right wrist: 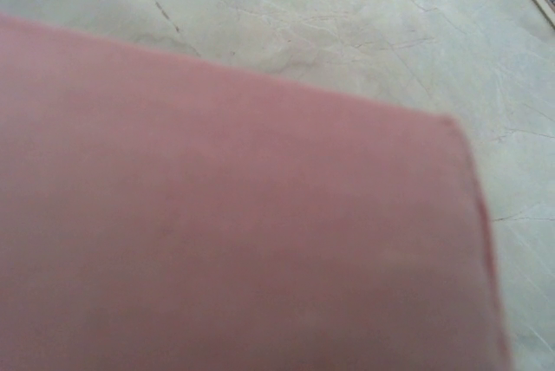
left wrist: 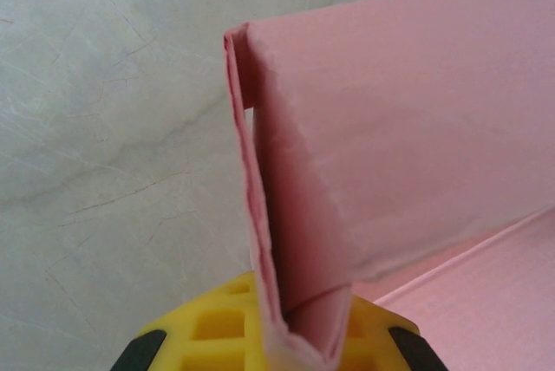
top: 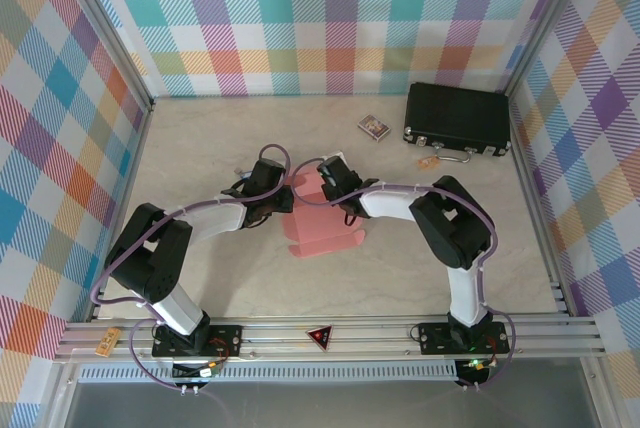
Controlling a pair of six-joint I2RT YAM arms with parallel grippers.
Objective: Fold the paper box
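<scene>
Top view, left to right.

Left arm (top: pixel 200 223): reaches from the near-left base toward the table (top: pixel 450 248) centre. Left jaws clenched, grasping the left edge of the box (top: pixel 325 233). In the left wrist view a doubled fold of the box (left wrist: pixel 390 146) stands upright out of the yellow pads (left wrist: pixel 217 328), pinched between them. One pink panel runs off to the right from that fold, and a flat part of the sheet lies beneath it at lower right.

Box: salmon-pink, mid-table between the two wrists. Its near part lies flat with small tabs along the left edge. Its far part is raised where the jaws meet it.

Right arm (top: pixel 390 203): comes in from the near-right base, wrist at the far right corner of the box. Right wrist view: blurred pink sheet (right wrist: pixel 217 215) very close to the lens, table beyond it. Cannot tell if the right jaws are clenched or released.

Card pack (top: pixel 374 126): far, right of centre, well apart from the box.

Case (top: pixel 458 118): black, far right, latches facing near.
</scene>
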